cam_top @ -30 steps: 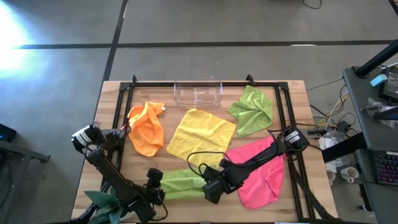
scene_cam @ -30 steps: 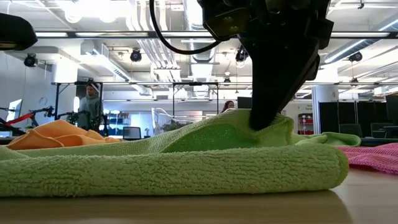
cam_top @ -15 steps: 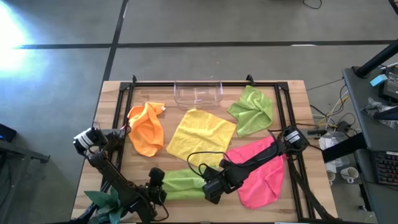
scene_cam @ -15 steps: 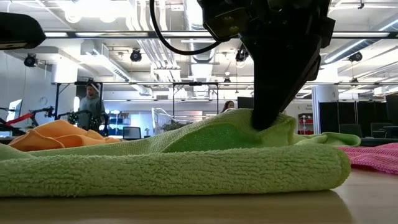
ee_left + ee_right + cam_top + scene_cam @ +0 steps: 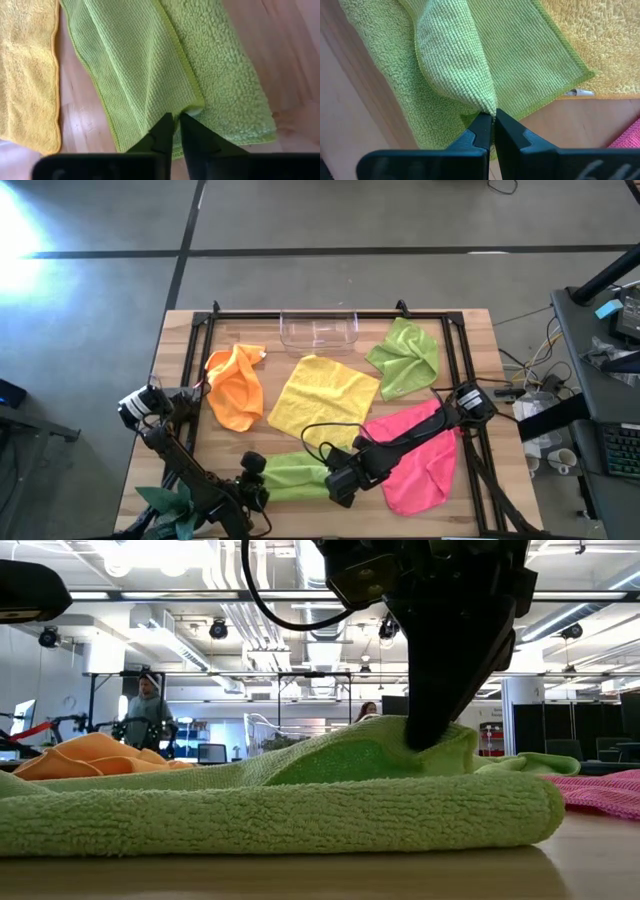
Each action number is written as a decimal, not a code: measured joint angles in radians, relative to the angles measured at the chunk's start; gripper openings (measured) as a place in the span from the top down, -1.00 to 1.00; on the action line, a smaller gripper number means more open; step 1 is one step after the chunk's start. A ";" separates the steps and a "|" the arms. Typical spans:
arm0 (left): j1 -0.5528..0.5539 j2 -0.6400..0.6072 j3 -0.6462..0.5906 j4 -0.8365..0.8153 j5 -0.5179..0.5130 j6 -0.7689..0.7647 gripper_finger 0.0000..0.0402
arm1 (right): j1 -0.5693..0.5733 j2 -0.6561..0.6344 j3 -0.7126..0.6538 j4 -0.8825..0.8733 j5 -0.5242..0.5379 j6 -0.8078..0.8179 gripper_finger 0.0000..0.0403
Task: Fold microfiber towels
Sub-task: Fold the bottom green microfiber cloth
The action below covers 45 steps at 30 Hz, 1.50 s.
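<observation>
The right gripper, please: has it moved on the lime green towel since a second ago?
No. In the high view the right gripper sits at the same spot beside the pink towel, jaws shut on the lime green towel.

1. I see a folded towel (image 5: 292,477) at the table's (image 5: 470,320) near edge, left pincer (image 5: 252,480) and right pincer (image 5: 335,482) at its ends.
2. Tray (image 5: 319,332) sits at the far edge, remaining towels between.
</observation>
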 joint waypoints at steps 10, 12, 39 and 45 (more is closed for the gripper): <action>0.002 -0.007 0.009 0.010 0.040 -0.117 1.00 | 0.000 -0.013 0.000 -0.005 -0.032 -0.008 0.96; 0.002 -0.021 0.021 0.009 0.053 -0.185 1.00 | 0.003 -0.024 0.000 -0.005 -0.053 -0.011 0.96; -0.044 -0.128 0.152 -0.102 0.166 -1.055 1.00 | 0.090 -0.075 -0.002 0.150 -0.096 0.059 0.96; -0.005 -0.128 0.107 -0.194 0.146 -1.190 1.00 | 0.039 -0.073 -0.044 0.141 -0.025 0.042 0.96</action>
